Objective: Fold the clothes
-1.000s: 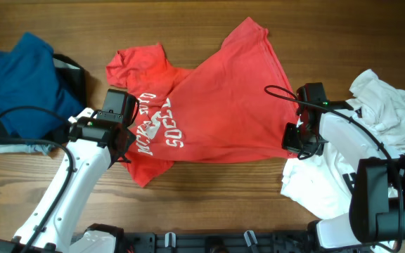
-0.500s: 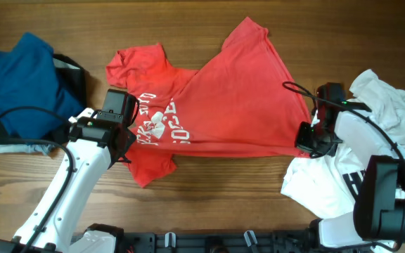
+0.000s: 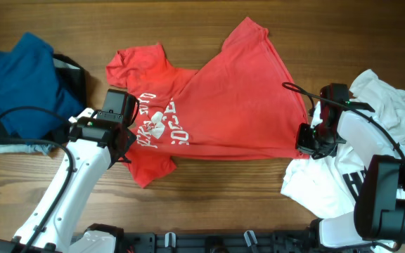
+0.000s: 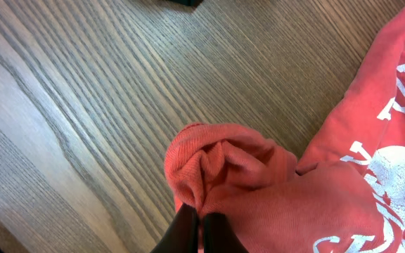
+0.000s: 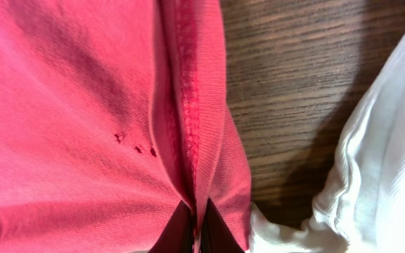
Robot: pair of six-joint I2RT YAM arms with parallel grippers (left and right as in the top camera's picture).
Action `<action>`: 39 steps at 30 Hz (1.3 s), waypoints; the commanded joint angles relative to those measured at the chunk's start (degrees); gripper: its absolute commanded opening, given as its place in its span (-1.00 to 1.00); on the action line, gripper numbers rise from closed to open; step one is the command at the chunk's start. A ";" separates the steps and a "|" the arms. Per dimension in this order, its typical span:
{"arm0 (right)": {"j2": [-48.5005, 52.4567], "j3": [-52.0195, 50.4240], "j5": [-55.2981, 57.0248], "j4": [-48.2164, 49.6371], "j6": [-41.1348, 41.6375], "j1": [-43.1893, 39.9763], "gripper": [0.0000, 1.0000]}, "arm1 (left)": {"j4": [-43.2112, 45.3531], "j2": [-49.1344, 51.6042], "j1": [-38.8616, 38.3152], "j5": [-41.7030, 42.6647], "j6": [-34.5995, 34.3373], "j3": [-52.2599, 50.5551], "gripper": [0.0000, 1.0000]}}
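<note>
wood table (image 3: 223,200): red shirt (image 3: 230,98) (edges bunched) pinched in left claw (image 4: 197,226), right claw (image 5: 194,222)

Left arm (image 3: 65,184) enters from 7 o'clock, right arm (image 3: 354,133) from 5 o'clock; left claw (image 4: 198,226) and right claw (image 5: 193,223) (fingers pressed together) pinch the red shirt (image 3: 223,105).
</note>
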 commanded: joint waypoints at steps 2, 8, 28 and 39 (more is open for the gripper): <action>-1.07 2.21 -0.96 -1.01 -0.74 -0.26 -0.91 | 0.28 -0.46 0.31 -1.68 0.70 -0.13 -0.92; -1.07 2.21 -2.14 -1.57 -1.27 -0.26 -0.88 | 0.83 -0.46 0.31 -1.68 0.70 -0.13 -0.92; -1.07 2.21 -1.99 -3.02 -1.40 -0.26 -0.92 | 0.83 -0.46 0.31 -1.66 0.70 -0.13 -0.92; -14.14 20.81 -5.73 -14.82 -0.94 -2.38 -0.92 | -3.89 -5.44 0.33 -1.18 9.97 7.96 -0.92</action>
